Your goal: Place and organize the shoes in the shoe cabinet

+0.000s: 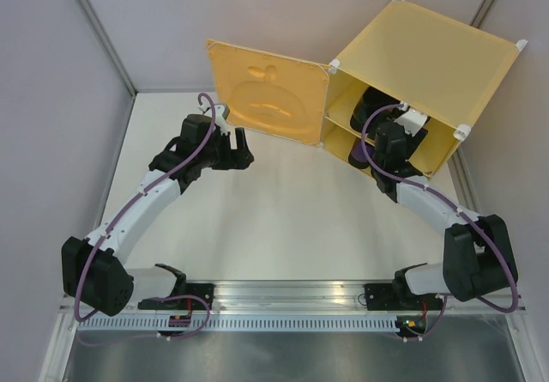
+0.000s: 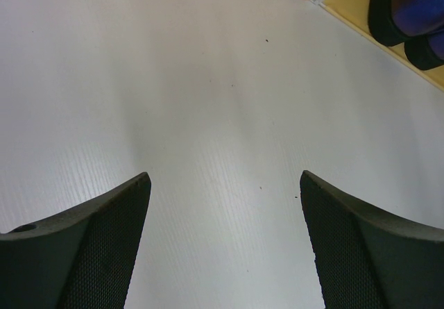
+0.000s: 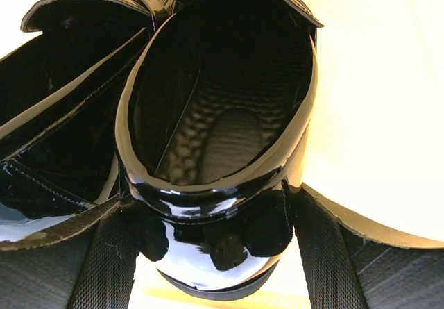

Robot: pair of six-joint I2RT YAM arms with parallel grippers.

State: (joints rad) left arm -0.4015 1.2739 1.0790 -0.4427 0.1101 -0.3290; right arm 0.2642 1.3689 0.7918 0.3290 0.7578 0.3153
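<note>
The yellow shoe cabinet (image 1: 429, 56) stands at the back right with its apple-embossed door (image 1: 266, 94) swung open to the left. My right gripper (image 1: 382, 118) reaches into the upper compartment. In the right wrist view it (image 3: 211, 246) is shut on the heel of a glossy black shoe (image 3: 222, 114), which sits beside the other black shoe (image 3: 62, 114). The purple shoes (image 1: 358, 154) lie in the lower compartment and show in the left wrist view (image 2: 416, 7). My left gripper (image 1: 236, 154) hovers open and empty over the table near the door (image 2: 224, 177).
The white table (image 1: 274, 219) is bounded by grey walls left and back. The open door juts out over the table between the arms. The cabinet's yellow inner wall (image 3: 374, 80) is close to the right of the held shoe.
</note>
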